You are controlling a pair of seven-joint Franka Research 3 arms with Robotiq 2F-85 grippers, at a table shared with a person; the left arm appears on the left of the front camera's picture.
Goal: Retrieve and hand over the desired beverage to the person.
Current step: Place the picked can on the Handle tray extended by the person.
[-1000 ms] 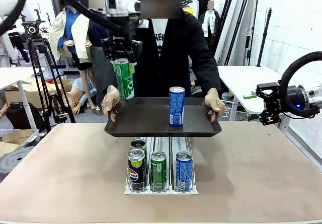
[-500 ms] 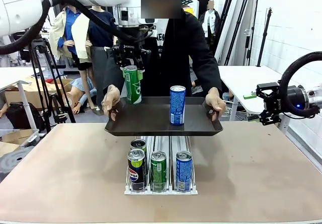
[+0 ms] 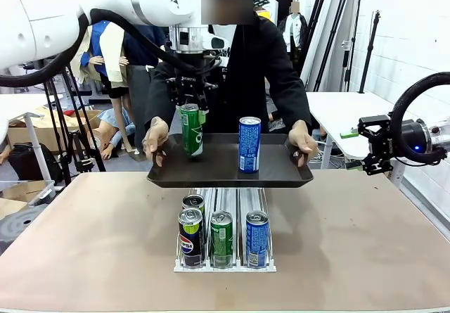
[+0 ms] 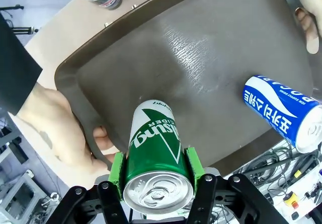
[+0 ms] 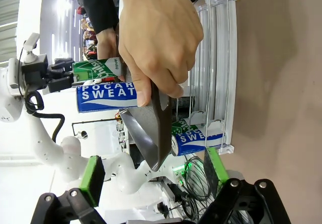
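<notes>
The person (image 3: 246, 74) in a black jacket stands at the far side, holding a dark tray (image 3: 218, 169) level with both hands (image 3: 156, 138). A blue Pocari Sweat can (image 3: 249, 144) stands upright on the tray. My left gripper (image 3: 190, 107) is shut on the top of a green can (image 3: 190, 130), low over the tray's left part; whether it touches the tray I cannot tell. In the left wrist view the green pads (image 4: 116, 167) clamp the green can (image 4: 156, 153) above the tray (image 4: 201, 58). My right gripper (image 3: 369, 146) hangs open and empty at the right.
A clear rack (image 3: 225, 260) on the brown table holds a Pepsi can (image 3: 190, 237), a green can (image 3: 221, 237), a blue can (image 3: 257, 237) and one more behind. The right wrist view shows the person's hand (image 5: 156, 38) on the tray's edge (image 5: 146, 128).
My left gripper has carried the green can rightward and down, from beside the tray's left edge to over the tray. The right arm has stayed still.
</notes>
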